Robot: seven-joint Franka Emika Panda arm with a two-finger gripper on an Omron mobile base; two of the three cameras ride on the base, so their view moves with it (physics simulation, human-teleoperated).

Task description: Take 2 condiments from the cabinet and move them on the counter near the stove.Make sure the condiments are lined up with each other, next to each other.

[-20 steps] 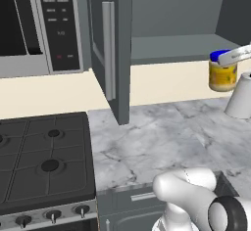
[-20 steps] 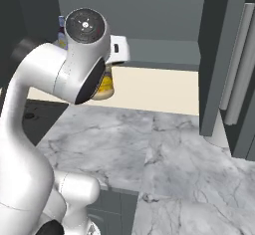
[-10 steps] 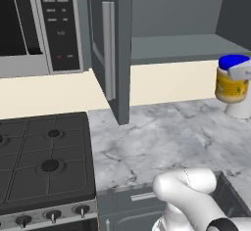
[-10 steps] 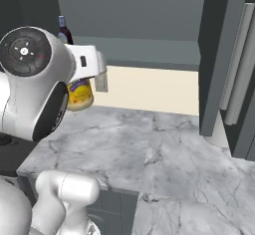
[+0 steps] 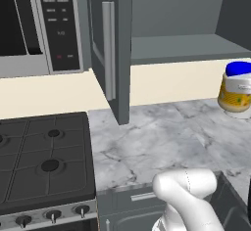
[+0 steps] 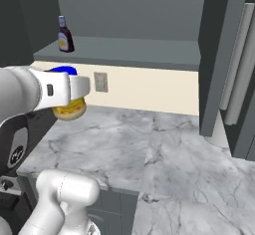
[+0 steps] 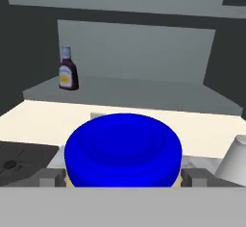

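left base view: I see the yellow jar with blue lid (image 5: pixel 238 92) at the right edge of frame, out of the cabinet (image 5: pixel 117 49), low over the wider marble countertop (image 5: pixel 166 137). Can't tell if it touches the marble. Stove (image 5: pixel 44 159) sits lower left, microwave (image 5: pixel 41 24) upper left.
right base view: gripper (image 6: pixel 69 95) at middle left, jar (image 6: pixel 69 108) showing below and behind the white hand. Brown bottle (image 6: pixel 63 35) stands upright on the cabinet shelf (image 6: pixel 124 50), upper left, well apart from the jar. Wall outlet (image 6: pixel 101 82) just right of the hand.
hand view: blue lid (image 7: pixel 123 150) fills the lower centre between the two finger pads (image 7: pixel 48 177), one each side. Bottle upper left on the shelf.
tool state: jaws wide, clamped across the jar; I judge it held.
step: I'd call this carrying condiment one from cabinet toward the stove-side counter; not placed yet.
next move: swing towards the stove, lower upright onto the narrow counter, release, then go back for the bottle and set it beside the jar, in line.
count: 1 jar, 1 bottle, 1 gripper, 1 stove, 1 microwave, 1 outlet.
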